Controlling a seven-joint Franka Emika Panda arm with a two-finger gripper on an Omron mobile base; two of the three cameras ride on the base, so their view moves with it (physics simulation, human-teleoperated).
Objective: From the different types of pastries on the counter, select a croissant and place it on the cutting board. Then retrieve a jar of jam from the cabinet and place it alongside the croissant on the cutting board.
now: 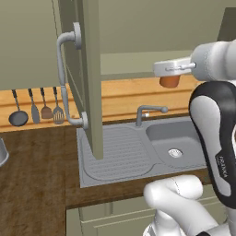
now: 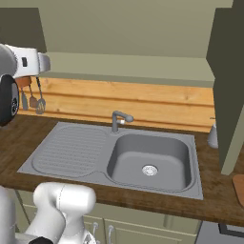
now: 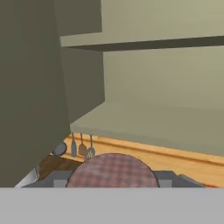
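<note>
I have the gripper [image 3: 113, 183] lifted up in front of the open wall cabinet [image 3: 144, 127], above the sink [image 2: 148, 161]. In the hand view a round lid with a red checked pattern sits right between the finger tips at the bottom: this is the jam jar [image 3: 112, 171], and the fingers are clamped on it from both sides. In the left base view I see the orange-brown lower part of the jar under the white hand, in the air, just in front of the cabinet's lower shelf and well above the counter [image 1: 32, 161]. The cabinet door [image 1: 90, 69] stands open on the left, with its curved grey handle [image 1: 64, 78] toward me. On the wooden back wall hang some kitchen utensils [image 1: 37, 112], and the faucet [image 2: 119, 119] rises behind the basin.
</note>
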